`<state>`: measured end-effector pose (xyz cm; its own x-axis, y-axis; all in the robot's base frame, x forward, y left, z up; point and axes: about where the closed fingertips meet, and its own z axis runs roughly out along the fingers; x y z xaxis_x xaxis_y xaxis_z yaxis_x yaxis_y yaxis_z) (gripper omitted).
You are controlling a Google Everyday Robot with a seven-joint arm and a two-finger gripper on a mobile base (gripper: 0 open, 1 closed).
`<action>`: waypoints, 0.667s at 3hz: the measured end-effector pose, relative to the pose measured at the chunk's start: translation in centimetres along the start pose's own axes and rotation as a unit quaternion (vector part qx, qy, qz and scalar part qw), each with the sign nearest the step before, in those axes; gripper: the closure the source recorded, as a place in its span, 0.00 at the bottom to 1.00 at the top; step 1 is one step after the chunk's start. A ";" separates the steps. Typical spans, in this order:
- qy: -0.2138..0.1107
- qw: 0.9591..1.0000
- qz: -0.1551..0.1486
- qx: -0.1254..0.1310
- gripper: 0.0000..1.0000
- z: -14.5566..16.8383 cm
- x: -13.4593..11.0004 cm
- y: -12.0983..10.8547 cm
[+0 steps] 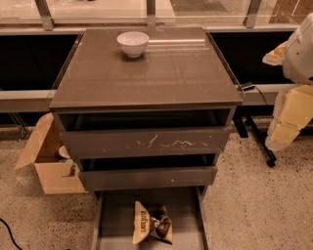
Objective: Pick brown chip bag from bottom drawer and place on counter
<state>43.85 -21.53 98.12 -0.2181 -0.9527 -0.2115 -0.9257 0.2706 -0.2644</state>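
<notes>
A glossy grey-brown square worktop [161, 73] caps a drawer cabinet and takes soft reflections from the window behind it. A small round white ceramic bowl [132, 43] stands near the worktop's back edge, left of centre, and it is the only thing on the surface. Behind the cabinet runs a pale window ledge [98, 10] with metal uprights, and dark panels sit below it on both sides.

The upper drawer, with a scratched grey-brown front [146, 142], is pulled out slightly, leaving a dark gap above it. The plain-fronted middle drawer [146, 177] sits a little lower and further in. The floor is pale speckled stone [254, 205]. An open brown cardboard box [49, 163] rests on it against the cabinet's left side. A thin black cable [7, 235] crosses the lower left corner, and a black wheeled leg [257, 141] stands to the right.

The shallow grey-brown bottom drawer [115, 219] is pulled well out at floor level. The crinkly dark brown chip bag [152, 223] lies flat on the drawer's floor, roughly midway between the thin side walls and touching neither. Its cream-yellow end with dark lettering points left.

The pale cream gripper [282, 135] hangs at the right edge of the view, beside the cabinet, above the height of the scratched front. It is well apart from the brown chip bag, higher and far to its right, and outside the bottom drawer altogether. Its grip stands fully open.
</notes>
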 end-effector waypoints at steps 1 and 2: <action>0.000 1.000 0.000 0.000 0.00 0.0 0.0 0.0; -0.025 0.999 -0.010 -0.021 0.00 1.9 -0.1 0.5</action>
<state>44.02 -21.04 96.19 -0.1848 -0.9495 -0.2536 -0.9423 0.2445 -0.2289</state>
